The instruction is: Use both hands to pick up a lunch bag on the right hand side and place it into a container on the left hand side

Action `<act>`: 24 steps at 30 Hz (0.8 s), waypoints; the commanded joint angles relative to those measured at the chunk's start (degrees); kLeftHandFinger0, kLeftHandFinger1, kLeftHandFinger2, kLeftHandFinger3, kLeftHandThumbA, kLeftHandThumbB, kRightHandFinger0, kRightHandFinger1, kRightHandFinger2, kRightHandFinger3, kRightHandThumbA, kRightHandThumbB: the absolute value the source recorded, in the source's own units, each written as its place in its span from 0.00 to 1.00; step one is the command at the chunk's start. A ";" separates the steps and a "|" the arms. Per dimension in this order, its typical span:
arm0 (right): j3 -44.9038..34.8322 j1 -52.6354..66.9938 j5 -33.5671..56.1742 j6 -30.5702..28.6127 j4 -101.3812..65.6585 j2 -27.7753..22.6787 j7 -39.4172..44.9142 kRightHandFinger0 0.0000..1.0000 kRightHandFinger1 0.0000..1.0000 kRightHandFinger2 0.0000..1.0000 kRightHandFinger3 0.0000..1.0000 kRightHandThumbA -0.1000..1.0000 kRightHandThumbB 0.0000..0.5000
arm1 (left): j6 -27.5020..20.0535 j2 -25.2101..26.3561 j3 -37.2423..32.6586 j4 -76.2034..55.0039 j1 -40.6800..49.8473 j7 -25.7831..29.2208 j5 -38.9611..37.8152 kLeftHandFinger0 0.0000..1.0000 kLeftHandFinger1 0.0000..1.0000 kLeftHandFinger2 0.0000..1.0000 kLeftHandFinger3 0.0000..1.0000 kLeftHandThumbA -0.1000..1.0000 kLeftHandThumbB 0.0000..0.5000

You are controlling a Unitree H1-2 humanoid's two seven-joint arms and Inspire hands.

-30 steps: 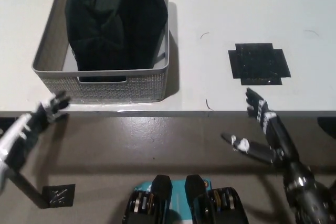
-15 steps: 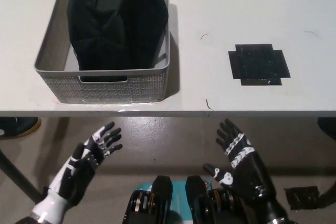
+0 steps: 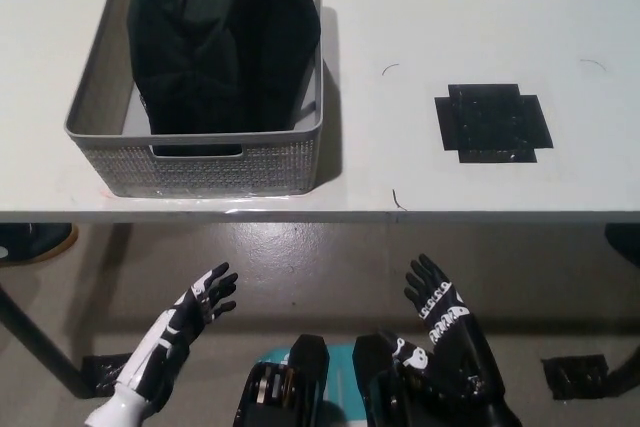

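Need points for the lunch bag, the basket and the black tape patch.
lunch bag (image 3: 222,42), head view, on its dark front panel.
basket (image 3: 215,162), head view, on its grey front wall.
black tape patch (image 3: 493,122), head view, at its middle.

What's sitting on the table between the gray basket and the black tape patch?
Nothing solid: in the head view the white table is bare between the gray basket and the black tape patch, apart from two thin dark squiggles.

The lunch bag (image 3: 222,42) runs off the far edge, hiding its top; it hides the far wall of the container (image 3: 205,165) too.
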 commanded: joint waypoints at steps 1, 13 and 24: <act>-0.60 -2.12 -1.10 -6.06 0.51 1.31 0.62 1.00 1.00 1.00 1.00 1.00 0.37 | -4.31 1.03 -0.65 -0.16 -0.41 2.05 1.55 1.00 1.00 1.00 1.00 1.00 0.48; -1.25 -0.13 -0.58 -5.63 -0.78 1.03 0.59 1.00 1.00 1.00 1.00 1.00 0.36 | -4.94 1.33 0.74 1.43 -1.71 3.13 -0.19 1.00 1.00 1.00 1.00 1.00 0.50; -2.89 -1.17 -0.73 -3.74 -2.49 -0.50 0.35 1.00 1.00 1.00 1.00 1.00 0.32 | -3.08 0.64 2.52 1.60 -3.87 4.13 -2.89 1.00 1.00 1.00 1.00 1.00 0.59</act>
